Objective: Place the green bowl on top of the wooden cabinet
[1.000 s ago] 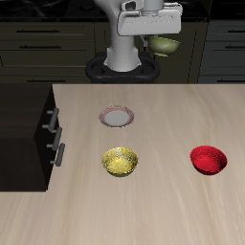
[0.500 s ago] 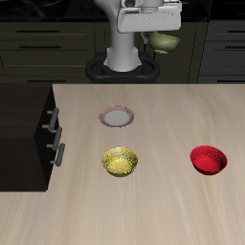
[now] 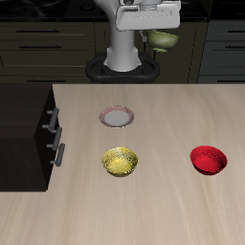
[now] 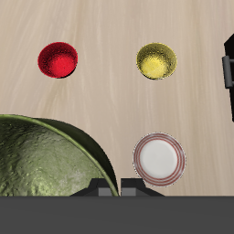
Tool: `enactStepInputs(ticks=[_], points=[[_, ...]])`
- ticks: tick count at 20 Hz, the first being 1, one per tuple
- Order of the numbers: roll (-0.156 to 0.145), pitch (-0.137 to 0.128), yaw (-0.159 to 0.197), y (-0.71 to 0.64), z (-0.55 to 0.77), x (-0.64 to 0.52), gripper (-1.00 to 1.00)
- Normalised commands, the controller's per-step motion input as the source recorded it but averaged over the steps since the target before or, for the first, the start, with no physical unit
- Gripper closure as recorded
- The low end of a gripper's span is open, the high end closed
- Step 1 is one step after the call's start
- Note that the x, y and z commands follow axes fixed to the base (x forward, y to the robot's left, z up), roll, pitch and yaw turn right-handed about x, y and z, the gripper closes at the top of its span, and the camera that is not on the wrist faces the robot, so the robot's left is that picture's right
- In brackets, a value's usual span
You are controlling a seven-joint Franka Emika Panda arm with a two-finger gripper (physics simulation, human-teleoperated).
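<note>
My gripper (image 3: 161, 33) is high above the back of the table and is shut on the green bowl (image 3: 165, 41), which hangs from its rim. In the wrist view the green bowl (image 4: 50, 160) fills much of the frame close to the camera, showing its speckled olive inside. The gripper's fingers are mostly hidden there. The wooden cabinet (image 3: 21, 122) is a near-black box at the table's side with silver bar handles; a corner of it shows in the wrist view (image 4: 227, 62). The bowl is far from the cabinet's flat top.
A white plate with a red rim (image 3: 116, 117) (image 4: 159, 157) lies on the table below the gripper. A yellow-gold speckled bowl (image 3: 121, 161) (image 4: 156, 61) sits nearer the front edge. A glossy red bowl (image 3: 208, 159) (image 4: 58, 60) sits away from the cabinet.
The gripper with the green bowl has risen slightly higher. Nothing on the table has moved.
</note>
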Motion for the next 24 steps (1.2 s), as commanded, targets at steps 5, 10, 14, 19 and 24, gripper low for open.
enactStepInputs(ticks=[5, 10, 14, 19, 24], points=[[-0.002, -0.013, 0.022, 0.01, 0.05, 0.14, 1.0], [0.002, 0.029, 0.0, 0.06, 0.02, 0.26, 1.0], [0.007, 0.009, 0.01, 0.14, 0.05, 0.14, 1.0], [-0.013, -0.021, 0.019, 0.12, 0.22, 0.14, 1.0], [0.011, 0.018, -0.015, 0.07, 0.05, 0.14, 1.0]])
